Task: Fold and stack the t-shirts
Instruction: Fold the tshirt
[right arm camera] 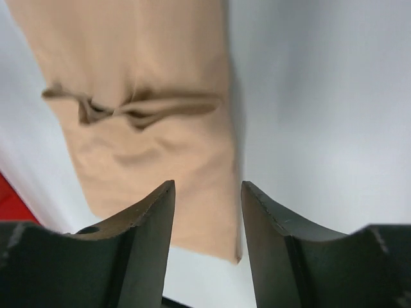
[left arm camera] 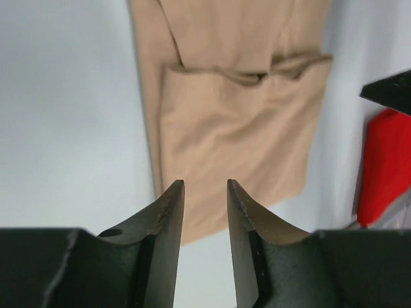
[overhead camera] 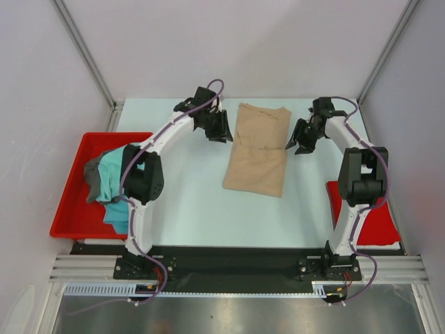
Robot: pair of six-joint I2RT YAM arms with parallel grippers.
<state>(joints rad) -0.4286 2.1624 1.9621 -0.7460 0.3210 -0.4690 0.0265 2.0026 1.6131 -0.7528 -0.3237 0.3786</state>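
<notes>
The tan t-shirt (overhead camera: 259, 149) lies folded into a long rectangle in the middle of the table, with a crease across it. My left gripper (overhead camera: 219, 129) hovers just off its far left edge, open and holding nothing. In the left wrist view the gripper (left arm camera: 205, 186) has the tan cloth (left arm camera: 237, 122) beyond its fingertips. My right gripper (overhead camera: 300, 142) hangs by the shirt's right edge, open and empty. In the right wrist view the gripper (right arm camera: 207, 186) looks down on the tan t-shirt (right arm camera: 148, 115). The teal t-shirt (overhead camera: 115, 188) and dark grey t-shirt (overhead camera: 92, 175) lie crumpled in the tray.
A red plastic tray (overhead camera: 73, 209) sits at the table's left edge, partly behind the left arm. A flat red mat (overhead camera: 379, 223) lies at the right edge under the right arm; the left wrist view also catches the mat (left arm camera: 385, 167). White walls enclose the table.
</notes>
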